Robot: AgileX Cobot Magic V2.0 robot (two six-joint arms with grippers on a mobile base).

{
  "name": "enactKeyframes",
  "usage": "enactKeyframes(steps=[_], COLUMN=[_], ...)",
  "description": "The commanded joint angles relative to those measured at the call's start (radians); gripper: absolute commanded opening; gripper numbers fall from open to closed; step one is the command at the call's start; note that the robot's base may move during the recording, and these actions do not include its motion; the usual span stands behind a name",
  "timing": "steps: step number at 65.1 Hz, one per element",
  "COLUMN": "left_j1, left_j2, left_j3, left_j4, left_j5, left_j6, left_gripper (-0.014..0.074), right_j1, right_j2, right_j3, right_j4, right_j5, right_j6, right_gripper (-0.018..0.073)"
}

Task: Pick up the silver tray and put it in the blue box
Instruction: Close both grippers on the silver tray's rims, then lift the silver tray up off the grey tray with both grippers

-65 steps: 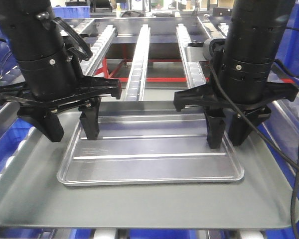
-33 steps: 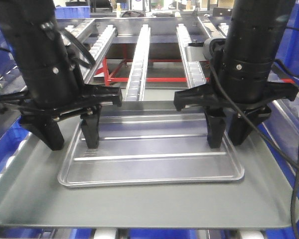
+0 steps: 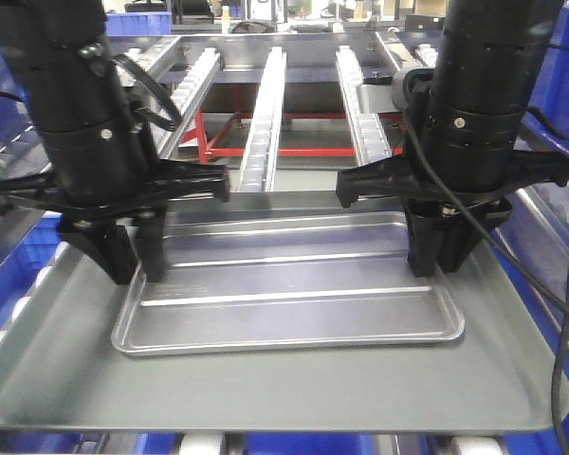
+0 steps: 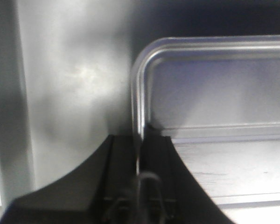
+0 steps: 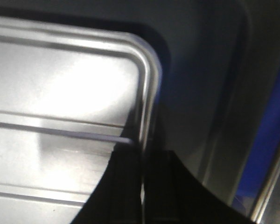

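left wrist: silver tray blurred, cropped by frame | right wrist: same, only one corner shown

We tag a roller rack as the support here, no table. It has three long metal rails of small rollers running away from the camera, with red crossbars below them. Directly on the rack sits a big dull grey tray with a plain flat floor and a raised rim, filling the near end. White rollers show under its near edge. On the grey tray's floor lies the silver tray, shiny, with rounded corners and two long ribs running left to right. It sits toward the far side, with bare grey floor at its near, left and right sides. We cannot tell if it lies fully flat.
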Motion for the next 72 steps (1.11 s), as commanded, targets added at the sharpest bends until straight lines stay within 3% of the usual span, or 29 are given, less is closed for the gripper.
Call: enactKeyframes(steps=[1, 22, 33, 46, 72], left_j1=[-0.004, -0.006, -0.047, -0.1, -0.206], left_j2=[-0.018, -0.123, -0.205, -0.298, -0.479], left_j3=[-0.012, -0.077, -0.169, -0.203, -0.204], left_j4=[0.0, 0.008, 0.113, 0.136, 0.168], left_j5=[-0.039, 0.045, 0.178, 0.228, 0.376], left_j6=[-0.006, -0.006, -0.038, -0.054, -0.082], left_gripper=[-0.0097, -0.0096, -0.0096, -0.0096, -0.0096], right_j1=[-0.001, -0.001, -0.001, 0.004, 0.138], right_j2=[-0.036, -0.141, -0.264, -0.38, -0.566], right_j3=[-0.021, -0.024, -0.024, -0.024, -0.024], right_j4=[-0.009, -0.008, -0.008, -0.008, -0.019], right_j5=[-0.034, 0.028, 0.07, 0.143, 0.24], right_j6=[-0.011, -0.011, -0.011, -0.009, 0.044], right_gripper=[0.0056, 0.0056, 0.0056, 0.0056, 0.0056])
